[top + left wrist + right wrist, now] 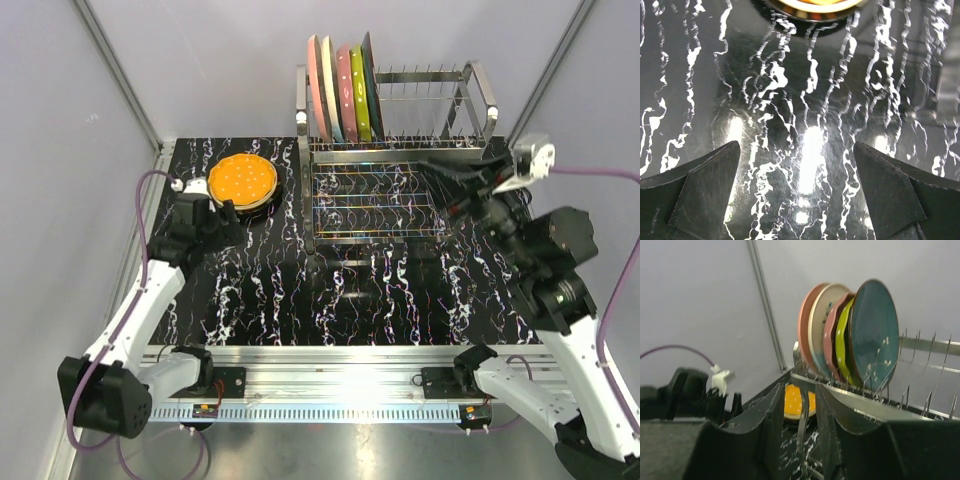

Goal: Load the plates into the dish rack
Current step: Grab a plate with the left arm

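My left tool (796,145) hangs spread wide and empty over the black, white-veined desk (380,290). My right tool (800,390), fingers narrowly parted, grasps nothing. At upper left, one orange plate (242,178) tops a dark-rimmed plate (263,201). At upper centre, five plates (345,90) stand upright in the single dish rack (400,150). Pale grey walls (200,60) close the scene.
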Robot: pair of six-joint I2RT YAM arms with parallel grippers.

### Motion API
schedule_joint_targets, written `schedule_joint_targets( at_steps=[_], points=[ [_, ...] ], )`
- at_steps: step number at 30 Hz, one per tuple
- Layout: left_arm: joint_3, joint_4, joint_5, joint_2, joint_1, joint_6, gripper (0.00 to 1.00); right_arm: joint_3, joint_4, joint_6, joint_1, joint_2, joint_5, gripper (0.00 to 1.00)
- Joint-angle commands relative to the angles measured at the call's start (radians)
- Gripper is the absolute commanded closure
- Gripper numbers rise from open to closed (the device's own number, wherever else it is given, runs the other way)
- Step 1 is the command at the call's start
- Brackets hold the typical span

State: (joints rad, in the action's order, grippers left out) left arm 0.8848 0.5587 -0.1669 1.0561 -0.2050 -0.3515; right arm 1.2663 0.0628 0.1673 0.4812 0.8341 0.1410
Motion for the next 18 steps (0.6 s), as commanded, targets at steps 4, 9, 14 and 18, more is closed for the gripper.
schedule_joint_targets(
  at_steps=[4,9,14,18],
  points=[
    [0.138,-0.042,0.125,0.111,0.117,-0.076,0.01,-0.25,0.058,0.021,-0.003,-0.159,0.161,0.68],
    [0.239,-0.075,0.121,0.237,0.165,-0.109,0.09,-0.418,0.074,0.07,-0.003,-0.315,0.196,0.75],
    [0.313,-0.126,0.113,0.43,0.2,-0.13,0.18,-0.554,0.132,0.106,-0.003,-0.421,0.186,0.79],
    [0.4,-0.144,0.119,0.582,0.204,-0.141,0.24,-0.587,0.167,0.135,-0.003,-0.435,0.198,0.79]
  ],
)
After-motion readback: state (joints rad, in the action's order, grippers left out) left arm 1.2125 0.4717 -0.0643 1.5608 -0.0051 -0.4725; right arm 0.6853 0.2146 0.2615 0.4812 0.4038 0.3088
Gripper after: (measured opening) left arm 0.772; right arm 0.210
